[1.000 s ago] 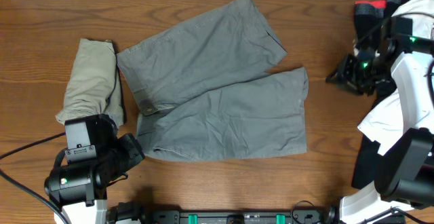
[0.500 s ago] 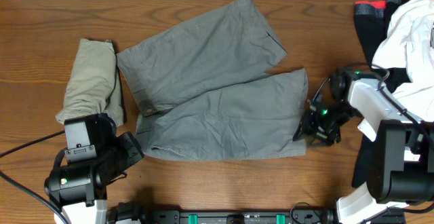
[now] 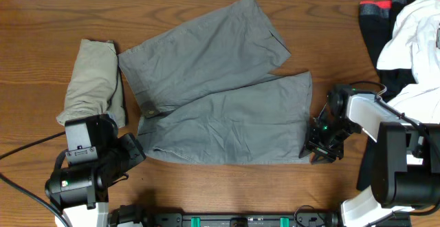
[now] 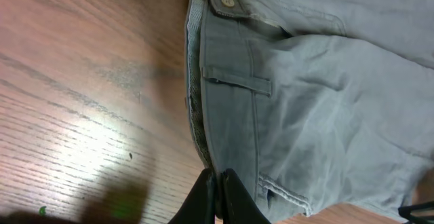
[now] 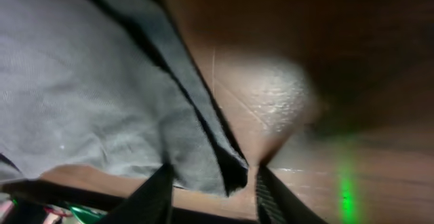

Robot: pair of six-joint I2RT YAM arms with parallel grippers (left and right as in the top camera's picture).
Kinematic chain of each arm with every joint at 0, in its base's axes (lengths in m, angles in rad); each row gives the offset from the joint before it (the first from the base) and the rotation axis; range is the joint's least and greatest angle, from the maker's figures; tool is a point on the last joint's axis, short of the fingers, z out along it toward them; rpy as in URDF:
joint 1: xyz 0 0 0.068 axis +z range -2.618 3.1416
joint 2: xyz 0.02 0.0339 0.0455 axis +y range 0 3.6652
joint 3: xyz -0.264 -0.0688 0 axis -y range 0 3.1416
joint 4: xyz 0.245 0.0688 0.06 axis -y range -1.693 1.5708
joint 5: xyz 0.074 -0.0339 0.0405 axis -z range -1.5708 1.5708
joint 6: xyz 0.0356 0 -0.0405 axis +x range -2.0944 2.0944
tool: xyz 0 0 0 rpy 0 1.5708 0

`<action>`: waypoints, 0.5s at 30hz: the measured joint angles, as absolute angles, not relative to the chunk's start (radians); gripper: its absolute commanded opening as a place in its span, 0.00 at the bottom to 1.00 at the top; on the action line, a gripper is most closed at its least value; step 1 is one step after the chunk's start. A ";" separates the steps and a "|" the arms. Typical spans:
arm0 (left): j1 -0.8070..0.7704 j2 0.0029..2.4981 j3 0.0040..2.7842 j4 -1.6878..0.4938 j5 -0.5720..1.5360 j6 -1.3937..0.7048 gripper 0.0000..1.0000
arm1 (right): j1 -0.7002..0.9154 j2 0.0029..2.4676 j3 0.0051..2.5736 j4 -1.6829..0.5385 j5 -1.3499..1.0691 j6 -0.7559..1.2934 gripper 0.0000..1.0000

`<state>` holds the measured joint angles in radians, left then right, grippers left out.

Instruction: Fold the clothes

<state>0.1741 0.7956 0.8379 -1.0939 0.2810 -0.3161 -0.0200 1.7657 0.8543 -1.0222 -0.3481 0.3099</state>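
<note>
The grey shorts [image 3: 220,110] lie spread flat mid-table, waistband to the left and both legs pointing right. A khaki-beige pair [image 3: 93,82] lies folded to their left. My left gripper [image 3: 139,155] is shut, and its tips [image 4: 218,187] hover well above the waistband edge [image 4: 198,115] near the lower-left corner, with nothing visibly between them. Down at the table, my right gripper [image 3: 315,151] is at the lower leg's right hem corner. It is open [image 5: 213,190], with that hem corner [image 5: 230,173] lying between its fingers, unclamped.
A pile of other garments sits at the right edge: a white one [image 3: 412,34] over a black one with a red band [image 3: 375,10]. A black rail [image 3: 240,220] runs along the table's near edge. Bare wood [image 3: 41,62] shows at the left.
My right arm has swung from the garment pile at the right down to the grey shorts' lower-right hem corner. The left arm and both pairs of shorts have stayed put.
</note>
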 measured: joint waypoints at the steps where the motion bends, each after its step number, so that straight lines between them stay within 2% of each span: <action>1: 0.174 0.796 0.838 -1.094 0.281 -0.316 0.06 | -0.020 1.764 0.854 -1.016 -0.350 0.313 0.21; 4: 0.174 0.796 0.838 -1.094 0.281 -0.316 0.06 | -0.020 1.760 0.854 -1.002 -0.348 0.325 0.06; 6: 0.174 0.796 0.838 -1.094 0.281 -0.316 0.06 | -0.020 1.750 0.855 -0.994 -0.339 0.328 0.02; 15: 0.174 0.796 0.838 -1.095 0.283 -0.316 0.06 | -0.048 1.526 0.945 -1.035 -0.255 0.333 0.01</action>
